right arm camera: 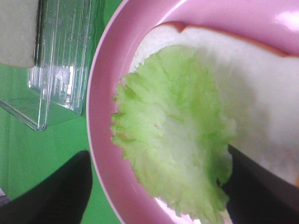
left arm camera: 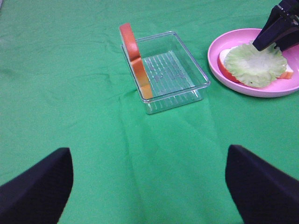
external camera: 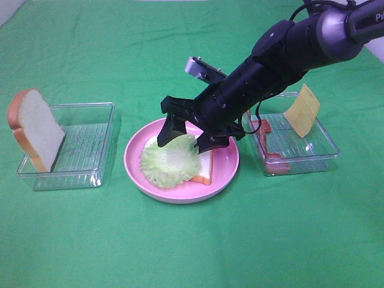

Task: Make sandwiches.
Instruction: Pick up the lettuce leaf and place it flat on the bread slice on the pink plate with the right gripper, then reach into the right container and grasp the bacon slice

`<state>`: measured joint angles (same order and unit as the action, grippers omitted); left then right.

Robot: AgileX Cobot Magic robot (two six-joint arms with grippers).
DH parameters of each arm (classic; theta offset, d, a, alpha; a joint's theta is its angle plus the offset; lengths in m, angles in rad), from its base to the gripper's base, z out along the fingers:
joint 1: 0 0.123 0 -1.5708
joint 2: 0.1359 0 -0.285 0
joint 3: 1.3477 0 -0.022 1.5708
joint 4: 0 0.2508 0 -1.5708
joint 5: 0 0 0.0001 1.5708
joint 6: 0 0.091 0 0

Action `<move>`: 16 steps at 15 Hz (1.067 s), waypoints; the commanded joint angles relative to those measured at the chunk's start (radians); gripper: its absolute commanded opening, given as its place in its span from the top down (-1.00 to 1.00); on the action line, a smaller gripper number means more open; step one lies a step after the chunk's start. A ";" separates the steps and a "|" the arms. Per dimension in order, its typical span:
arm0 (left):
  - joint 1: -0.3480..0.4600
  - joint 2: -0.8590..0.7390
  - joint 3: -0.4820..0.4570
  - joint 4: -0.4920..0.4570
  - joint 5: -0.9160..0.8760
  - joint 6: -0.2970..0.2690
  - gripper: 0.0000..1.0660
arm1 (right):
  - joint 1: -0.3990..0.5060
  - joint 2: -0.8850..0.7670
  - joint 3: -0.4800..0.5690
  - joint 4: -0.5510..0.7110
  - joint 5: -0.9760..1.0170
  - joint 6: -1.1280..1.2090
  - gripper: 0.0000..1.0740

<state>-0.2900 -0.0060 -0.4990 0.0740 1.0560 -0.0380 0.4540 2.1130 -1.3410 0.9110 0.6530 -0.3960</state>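
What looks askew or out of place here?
The lettuce sits off-centre on the bread slice, overhanging it onto the pink plate. The cheese leans in the right tray and the spare bread leans in the left tray, neither lying flat.

Exterior high: from above, tilted down, mid range, covers the whole counter (external camera: 192,252). Left wrist: low, looks across the counter to clear tray (left arm camera: 187,70) and pink plate (left arm camera: 229,42), far. Right wrist: very close, down onto pink plate, lettuce (right arm camera: 173,140). All 3 share the pink plate.
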 commanded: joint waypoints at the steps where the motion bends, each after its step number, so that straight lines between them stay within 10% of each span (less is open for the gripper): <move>1: -0.004 -0.020 0.002 -0.002 -0.013 -0.004 -0.57 | -0.001 -0.056 -0.002 -0.069 -0.002 0.022 -0.35; 10: -0.004 -0.020 0.002 -0.002 -0.013 -0.004 -0.57 | -0.014 -0.237 -0.111 -0.613 0.262 0.435 -0.35; 16: -0.004 -0.020 0.002 -0.002 -0.013 -0.004 -0.57 | -0.195 -0.240 -0.290 -0.643 0.444 0.427 -0.35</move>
<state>-0.2900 -0.0060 -0.4990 0.0740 1.0560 -0.0380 0.2640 1.8810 -1.6250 0.2770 1.0810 0.0310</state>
